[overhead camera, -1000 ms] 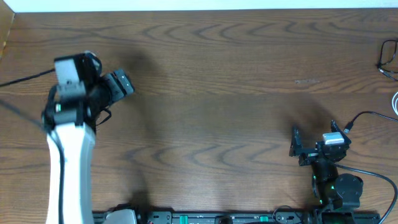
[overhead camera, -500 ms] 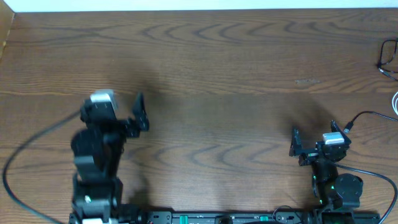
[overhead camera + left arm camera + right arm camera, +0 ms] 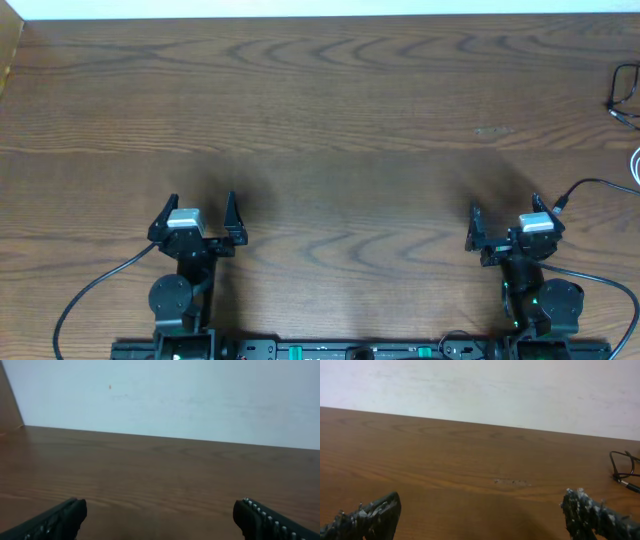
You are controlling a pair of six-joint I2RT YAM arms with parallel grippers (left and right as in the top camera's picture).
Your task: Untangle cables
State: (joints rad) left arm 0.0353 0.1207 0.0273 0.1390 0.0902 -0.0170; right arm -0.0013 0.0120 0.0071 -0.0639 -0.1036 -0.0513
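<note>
Two robot arms sit folded at the near edge of a wood-grain bench [image 3: 350,110], each tool spread wide and holding nothing. The left tool [image 3: 201,204] faces across the wood toward a pale wall [image 3: 165,395], its dark fingertips [image 3: 60,517] low in the corners of its wrist view. The right tool [image 3: 505,208] faces the same way, with a faint scuff [image 3: 492,130] on the boards ahead of it. A thin black cable [image 3: 623,92] lies looped at the bench's far right edge, partly cut off overhead and showing at the right of the right wrist view. A sliver of white cable [image 3: 636,165] shows just nearer along that edge. Both lie well apart from either tool.
</note>
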